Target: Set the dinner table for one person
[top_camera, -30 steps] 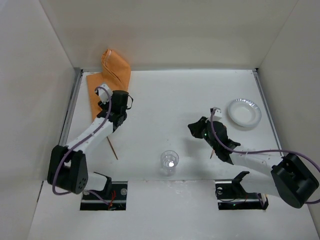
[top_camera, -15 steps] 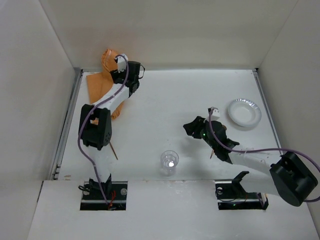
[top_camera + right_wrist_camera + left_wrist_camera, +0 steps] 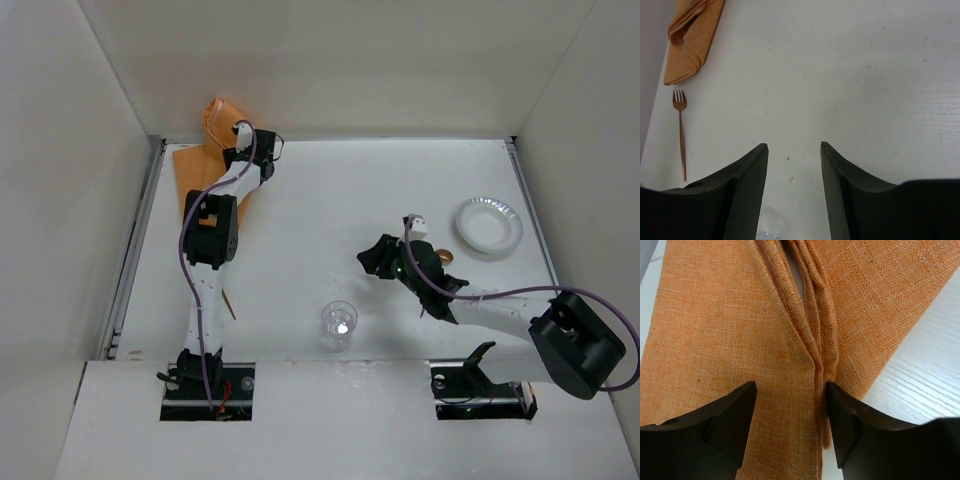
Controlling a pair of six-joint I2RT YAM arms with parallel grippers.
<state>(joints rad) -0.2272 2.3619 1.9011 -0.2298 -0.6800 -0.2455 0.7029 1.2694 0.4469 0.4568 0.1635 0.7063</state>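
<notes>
Left wrist: wide-spread left end effector [image 3: 791, 390], seemingly on orange placemat [image 3: 710, 315].

Plain off-white walls [image 3: 340, 60] rise behind and on both sides of the matte white bench [image 3: 330, 190], grey metal rails [image 3: 135, 240] line its side edges, a raised white ledge [image 3: 340, 420] runs along its near edge, and soft, even light leaves only faint shadows.
</notes>
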